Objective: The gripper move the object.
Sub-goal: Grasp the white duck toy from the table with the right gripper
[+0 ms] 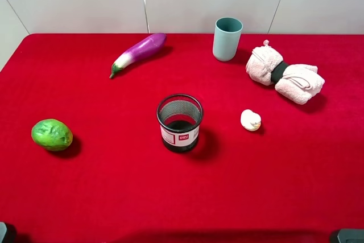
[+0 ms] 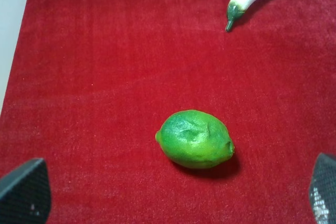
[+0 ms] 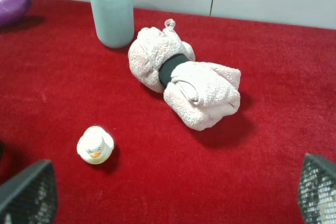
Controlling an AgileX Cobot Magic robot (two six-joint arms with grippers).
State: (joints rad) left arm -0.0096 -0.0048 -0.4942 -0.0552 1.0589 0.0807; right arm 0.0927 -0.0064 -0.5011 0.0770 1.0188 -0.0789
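Observation:
The object (image 1: 250, 120) is a small cream-white lumpy thing lying on the red cloth to the right of the black mesh cup (image 1: 180, 122). In the right wrist view the object (image 3: 95, 145) shows a small orange mark and lies ahead of my right gripper (image 3: 173, 195), toward one finger. That gripper is open and empty, its fingertips (image 3: 29, 192) wide apart. My left gripper (image 2: 173, 198) is also open and empty, just short of a green lumpy fruit (image 2: 195, 138). In the exterior view only dark corners of the arms show at the bottom edge.
A pink rolled towel (image 1: 284, 74) and a teal cup (image 1: 227, 38) stand at the back right. A purple eggplant (image 1: 139, 53) lies at the back left. The green fruit (image 1: 52, 134) sits at the left. The red cloth (image 1: 114, 186) covers the table.

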